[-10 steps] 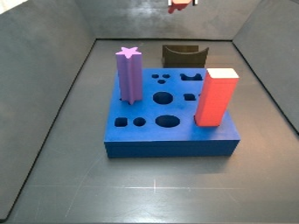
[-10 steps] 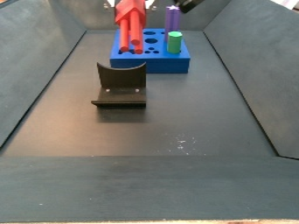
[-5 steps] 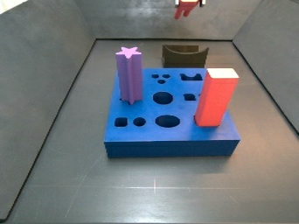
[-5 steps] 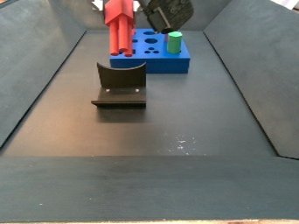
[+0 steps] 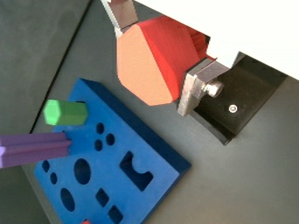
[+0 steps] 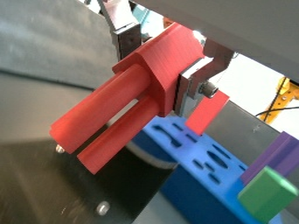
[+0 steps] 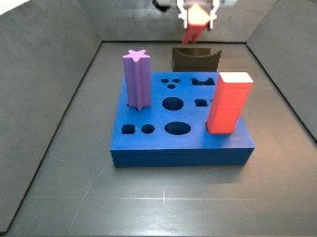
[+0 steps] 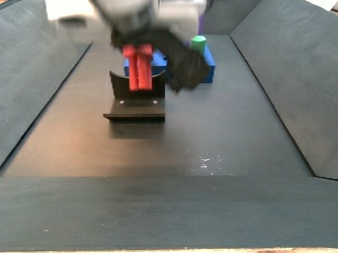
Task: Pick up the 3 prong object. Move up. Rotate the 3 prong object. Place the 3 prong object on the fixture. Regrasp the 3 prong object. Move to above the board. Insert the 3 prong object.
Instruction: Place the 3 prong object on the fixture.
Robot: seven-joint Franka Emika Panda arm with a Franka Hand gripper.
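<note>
The 3 prong object [image 6: 122, 114], a thick red block with round prongs, is clamped between the silver fingers [image 6: 193, 80] of my gripper [image 6: 160, 66], which is shut on it. A wrist view shows its many-sided end face [image 5: 152, 63]. In a side view the gripper [image 7: 196, 13] holds the object [image 7: 192, 35] just above the black fixture [image 7: 195, 58]. From the opposite side, the blurred gripper [image 8: 145, 28] has the object [image 8: 138, 69] low over the fixture [image 8: 136, 101]; I cannot tell whether they touch. The blue board [image 7: 180, 125] lies in front of the fixture.
A purple star post [image 7: 137, 79] and a red-orange block [image 7: 229, 102] stand in the board. A green peg [image 8: 199, 45] stands at the board's corner. Sloped dark walls [image 7: 69, 93] enclose the floor. The fixture [image 5: 251, 96] shows beside the 3 prong object in a wrist view.
The gripper has come down with the 3 prong object from high above to just over the fixture. Nothing on the board has moved.
</note>
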